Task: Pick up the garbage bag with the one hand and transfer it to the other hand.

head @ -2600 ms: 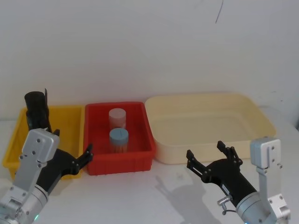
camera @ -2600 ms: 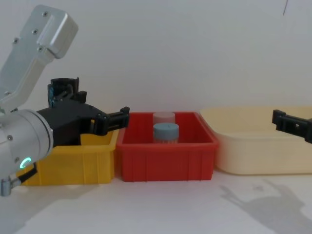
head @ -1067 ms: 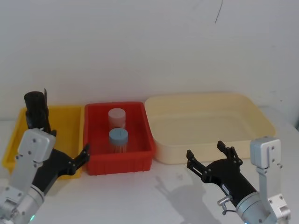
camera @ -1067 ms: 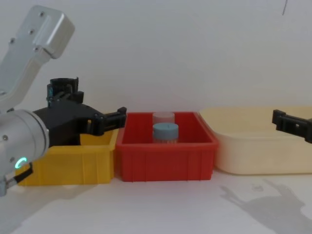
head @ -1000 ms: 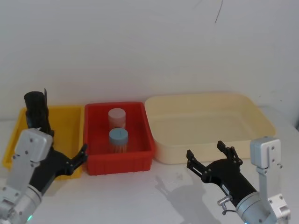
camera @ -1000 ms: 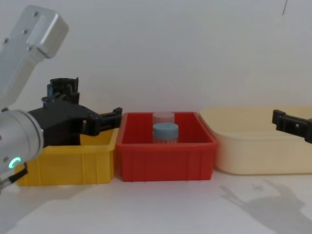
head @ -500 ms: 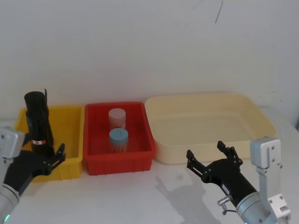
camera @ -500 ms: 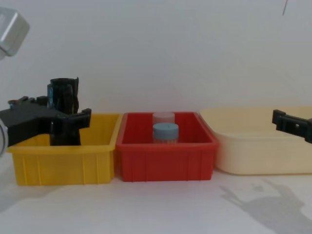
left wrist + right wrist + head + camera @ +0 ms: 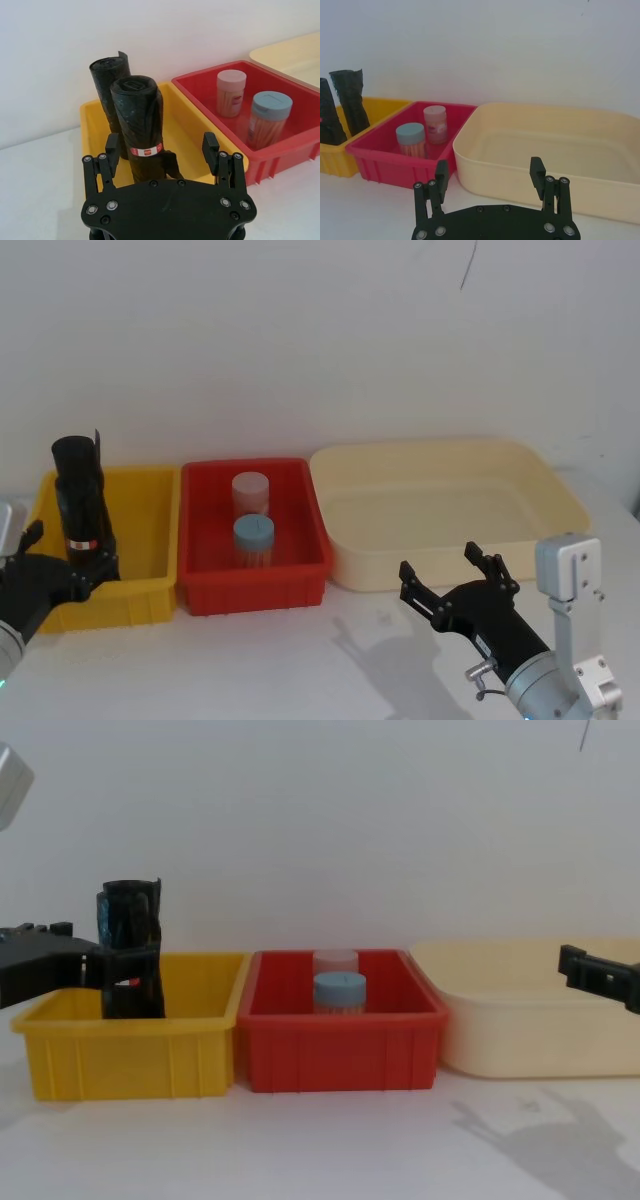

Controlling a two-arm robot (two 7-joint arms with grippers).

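We log the left gripper (image 9: 161, 144) held level, jaws wide, either side of the garbage bag (image 9: 142, 120) standing upright by the yellow bin's (image 9: 140, 590) left edge. The right gripper (image 9: 438, 560) is wide too, above the tabletop's (image 9: 300, 660) front edge.

The head camera looked down from above, the chest camera level from the front, sharing the red rectangular plastic bin (image 9: 250, 590). The left wrist camera looked over the left gripper (image 9: 161, 140), close to the yellow plastic bin (image 9: 187, 120).

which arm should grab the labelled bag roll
Left. The left gripper, open, faces the garbage bag in the yellow bin; the right gripper hovers before the cream tub.
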